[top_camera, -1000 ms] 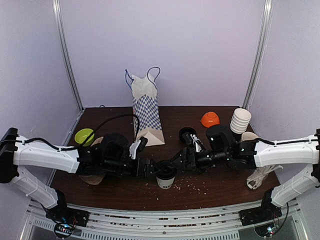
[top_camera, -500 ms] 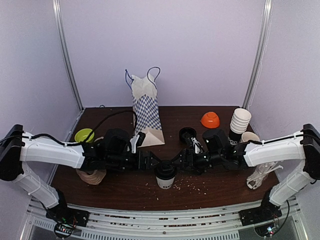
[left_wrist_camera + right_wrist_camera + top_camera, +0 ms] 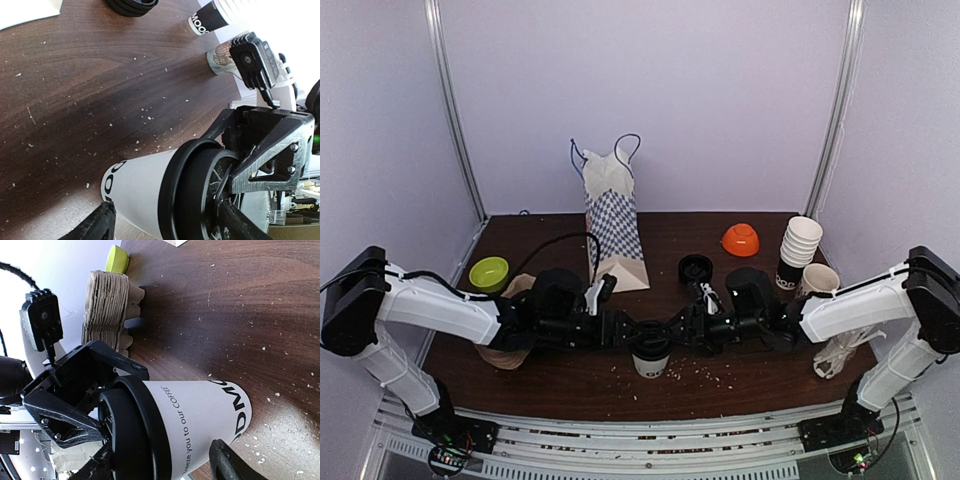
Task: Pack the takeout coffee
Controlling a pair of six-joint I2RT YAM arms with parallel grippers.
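Right now the takeout coffee (image 3: 651, 362) stands upright on the table (image 3: 760, 385), close to the near edge and about midway between my two arms, with its black lid (image 3: 651, 342) on. From above I see both arms stretched low and inward. The left gripper (image 3: 625, 333) and the right gripper (image 3: 678, 330) face each other across the lid, one on each side.

On the left wrist camera the cup fills the lower frame, lid toward the opposite gripper. That gripper's fingers (image 3: 97, 225) sit apart at the bottom corners with the cup between them. I cannot tell whether either pad touches it. The right wrist camera gives the mirror picture. Its fingers (image 3: 225, 462) are also spread, the cup's printed side lies between them, and again I cannot make out contact.

Pale specks (image 3: 145, 112) are scattered over the dark wood around the cup. Behind it stands a checked paper bag (image 3: 616, 225), well apart from the cup. An orange bowl (image 3: 741, 239) and a stack of paper cups (image 3: 800, 243) are at the far right. A green bowl (image 3: 488, 271) sits far left, beside a pile of cardboard cup carriers (image 3: 107, 300).
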